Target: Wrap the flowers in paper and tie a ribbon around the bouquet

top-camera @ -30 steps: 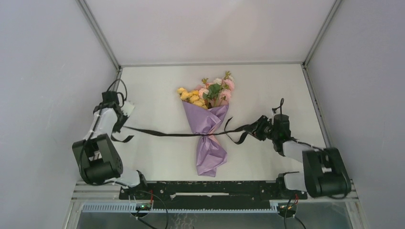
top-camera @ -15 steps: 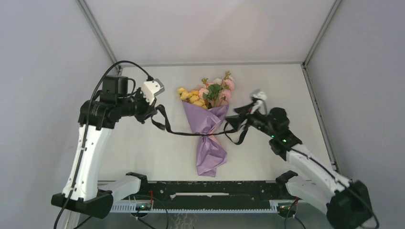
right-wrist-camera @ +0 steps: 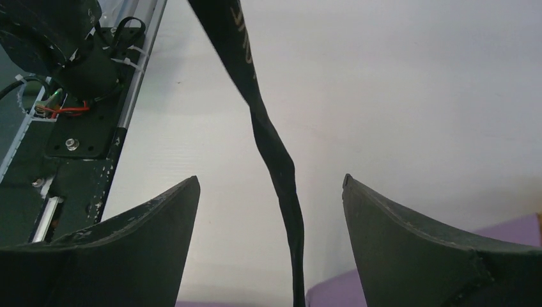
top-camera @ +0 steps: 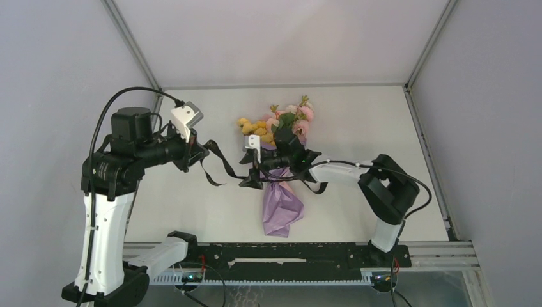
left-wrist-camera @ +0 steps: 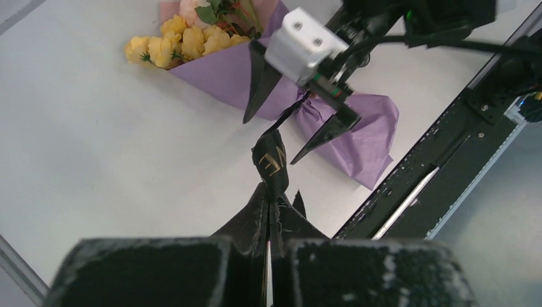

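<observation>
White table [top-camera: 358, 128], ribbon [right-wrist-camera: 271, 137] clamped in left claw [left-wrist-camera: 268, 201], right claw [right-wrist-camera: 270, 179] spread apart around it

The only writing I can find from here is on the ribbon [left-wrist-camera: 271, 160]. In the left wrist view, on the twisted stretch that rises nearest the camera, gold marks are printed on the black. They are angular capital strokes running along its length, something like a "W" followed by an "E", though I can't swear to either letter. In the right wrist view the same ribbon [right-wrist-camera: 268, 137] carries faint light script near the top of the picture, too thin and blurred for me to read. From the top camera the ribbon is too small to show any lettering.
</observation>
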